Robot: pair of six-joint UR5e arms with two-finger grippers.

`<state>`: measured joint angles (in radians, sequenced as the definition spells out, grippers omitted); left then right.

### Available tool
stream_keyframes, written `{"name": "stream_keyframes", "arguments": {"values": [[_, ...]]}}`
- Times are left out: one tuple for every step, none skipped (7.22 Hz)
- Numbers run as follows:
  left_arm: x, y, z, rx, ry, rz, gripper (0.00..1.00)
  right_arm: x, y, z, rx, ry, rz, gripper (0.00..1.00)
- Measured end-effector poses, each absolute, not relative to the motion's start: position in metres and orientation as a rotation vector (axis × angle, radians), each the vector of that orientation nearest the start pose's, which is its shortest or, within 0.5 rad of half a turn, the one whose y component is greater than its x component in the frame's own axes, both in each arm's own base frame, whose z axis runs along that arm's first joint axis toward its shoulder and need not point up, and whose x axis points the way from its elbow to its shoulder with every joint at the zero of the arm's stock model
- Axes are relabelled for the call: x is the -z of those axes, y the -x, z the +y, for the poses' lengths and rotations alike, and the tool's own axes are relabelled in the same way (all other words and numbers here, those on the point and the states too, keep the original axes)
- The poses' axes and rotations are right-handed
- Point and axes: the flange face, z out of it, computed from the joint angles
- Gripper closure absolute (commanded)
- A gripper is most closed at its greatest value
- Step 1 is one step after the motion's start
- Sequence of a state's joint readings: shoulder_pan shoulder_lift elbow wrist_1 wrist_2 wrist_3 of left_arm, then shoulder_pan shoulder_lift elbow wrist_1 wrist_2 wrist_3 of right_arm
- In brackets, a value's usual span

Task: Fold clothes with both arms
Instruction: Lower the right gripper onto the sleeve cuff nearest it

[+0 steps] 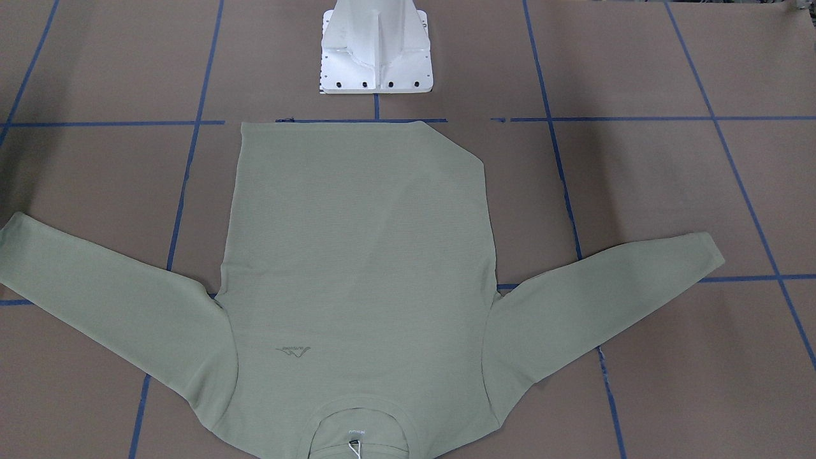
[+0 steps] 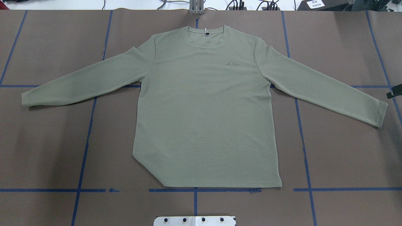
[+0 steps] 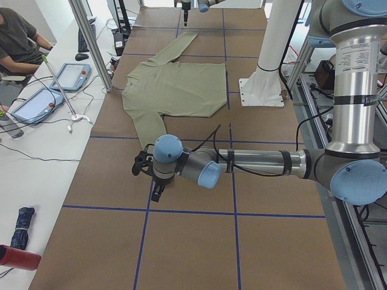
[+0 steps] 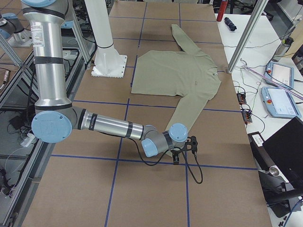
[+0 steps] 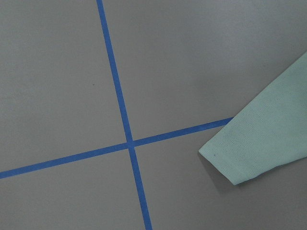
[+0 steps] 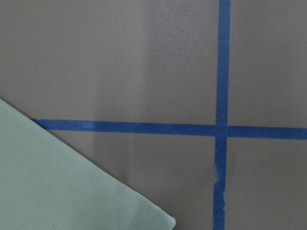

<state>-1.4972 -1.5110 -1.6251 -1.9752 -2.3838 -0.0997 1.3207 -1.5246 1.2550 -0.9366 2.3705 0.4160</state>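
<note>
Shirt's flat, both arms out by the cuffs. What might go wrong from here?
One hem corner of the shirt, on the robot's left, is tucked under; folding now would likely trap it and leave an uneven edge. In the left wrist view the left cuff sits toward the frame's edge, so a straight descent may miss or catch only its tip.

The shirt's [image 1: 357,255] collar [image 1: 361,428] runs off the front view's lower edge, and one cuff [image 1: 9,250] runs off the side. The left claw [image 3: 156,192] and right claw [image 4: 176,158] are too small to tell whether their jaws are apart. The logo [image 2: 232,64] lettering is unreadable.
</note>
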Motion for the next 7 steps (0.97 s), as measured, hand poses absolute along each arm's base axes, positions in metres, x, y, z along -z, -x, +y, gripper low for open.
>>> {"name": "stream_keyframes", "arguments": {"values": [[-0.614,0.025,-0.488,-0.137,-0.305,0.831,0.0,-0.726,0.076,-0.516,-0.01,-0.049,-0.858,0.03],[-0.614,0.025,-0.488,-0.137,-0.305,0.831,0.0,-0.727,0.085,-0.516,-0.01,-0.032,-0.857,0.05],[-0.614,0.025,-0.488,-0.138,-0.305,0.831,0.0,-0.728,0.093,-0.516,-0.016,-0.017,-0.856,0.11],[-0.614,0.025,-0.488,-0.138,-0.305,0.831,0.0,-0.73,0.1,-0.515,-0.025,-0.001,-0.85,0.16],[-0.614,0.025,-0.488,-0.137,-0.304,0.831,0.0,-0.734,0.106,-0.516,-0.029,0.012,-0.845,0.39],[-0.614,0.025,-0.488,-0.137,-0.304,0.831,0.0,-0.736,0.109,-0.519,-0.031,0.021,-0.842,0.84],[-0.614,0.025,-0.488,-0.137,-0.304,0.831,0.0,-0.737,0.111,-0.521,-0.032,0.025,-0.841,1.0]]}}
